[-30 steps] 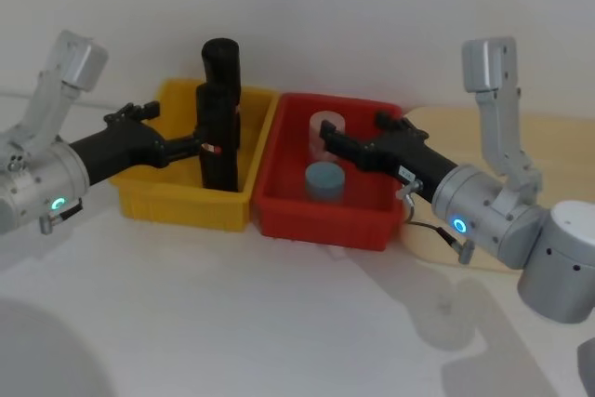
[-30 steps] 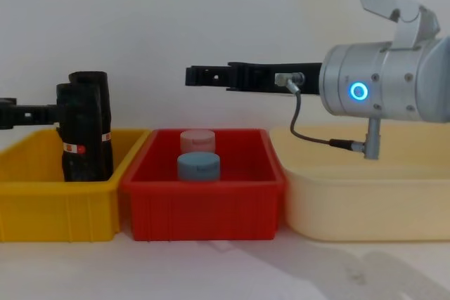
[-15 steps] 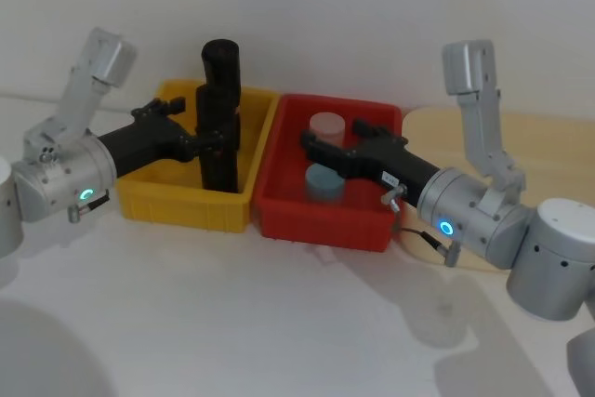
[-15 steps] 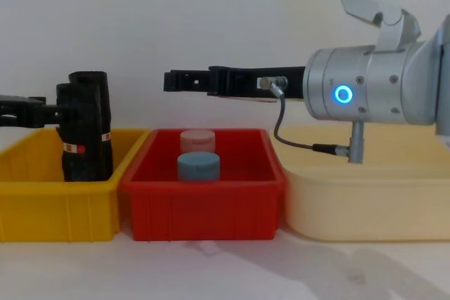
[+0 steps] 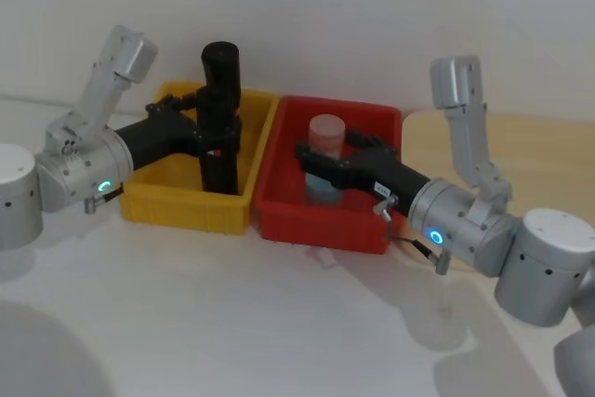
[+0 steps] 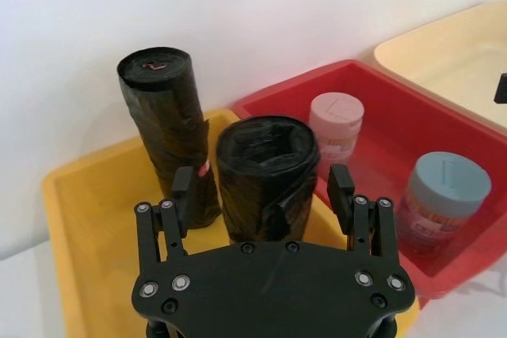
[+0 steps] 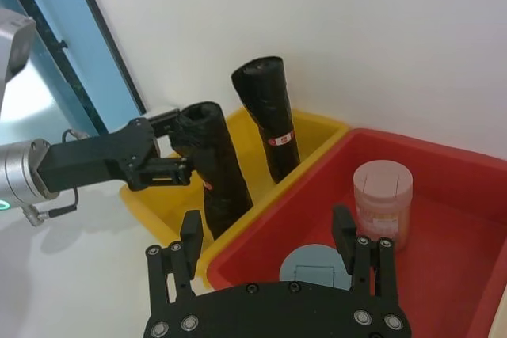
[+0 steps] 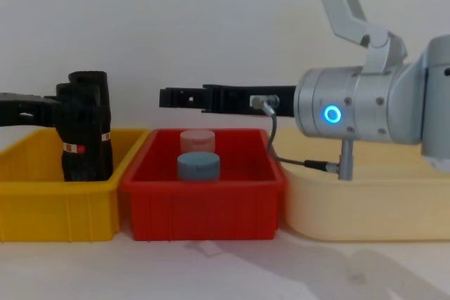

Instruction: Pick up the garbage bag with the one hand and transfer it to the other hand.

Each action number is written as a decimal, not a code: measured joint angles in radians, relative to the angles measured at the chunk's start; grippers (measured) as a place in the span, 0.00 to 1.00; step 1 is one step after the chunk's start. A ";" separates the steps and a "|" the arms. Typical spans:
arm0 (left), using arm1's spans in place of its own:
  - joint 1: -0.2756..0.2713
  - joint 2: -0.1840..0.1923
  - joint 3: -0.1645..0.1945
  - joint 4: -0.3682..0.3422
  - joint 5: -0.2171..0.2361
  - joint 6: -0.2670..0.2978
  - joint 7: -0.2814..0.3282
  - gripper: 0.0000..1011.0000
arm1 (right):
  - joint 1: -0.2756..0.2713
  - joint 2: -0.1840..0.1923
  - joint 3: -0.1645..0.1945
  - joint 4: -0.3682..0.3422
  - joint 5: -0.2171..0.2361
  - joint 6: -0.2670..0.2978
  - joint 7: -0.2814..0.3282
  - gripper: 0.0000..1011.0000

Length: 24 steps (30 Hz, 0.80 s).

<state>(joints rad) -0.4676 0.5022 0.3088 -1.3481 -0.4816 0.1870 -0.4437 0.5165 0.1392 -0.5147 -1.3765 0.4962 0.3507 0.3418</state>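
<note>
Left gripper [image 6: 262,186]: spread open astride garbage bag [image 5: 219,157], upright in yellow bin [image 5: 186,207], centre-left of head frame; likely light, stiff-rolled, slick-skinned; best clamped mid-length; right gripper [image 8: 169,96] open above red bin [image 5: 321,230].

We list this as a robotics lab test bench. We note: a bare white wall [image 5: 372,6]; a plain white tabletop [image 5: 279,323]; a yellow bin [image 8: 56,209], a red bin [image 8: 204,209] and a cream tray [image 8: 365,209] in a row; a silver-grey left arm [image 5: 56,183] and right arm [image 5: 474,230] with glowing ring lights; a blue-framed panel [image 7: 71,45].
</note>
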 joint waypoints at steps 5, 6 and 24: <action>-0.013 -0.003 0.008 0.016 0.013 -0.005 0.006 0.99 | 0.009 -0.004 -0.009 0.035 -0.006 -0.024 0.002 0.99; -0.015 -0.004 0.008 0.018 0.015 -0.006 0.006 0.99 | 0.010 -0.005 -0.010 0.040 -0.007 -0.028 0.003 0.99; -0.036 -0.012 0.022 0.054 0.025 -0.010 -0.018 0.99 | 0.037 -0.009 -0.035 0.118 -0.043 -0.053 0.009 0.99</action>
<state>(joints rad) -0.5032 0.4898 0.3304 -1.2945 -0.4562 0.1766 -0.4615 0.5531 0.1302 -0.5501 -1.2581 0.4531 0.2973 0.3504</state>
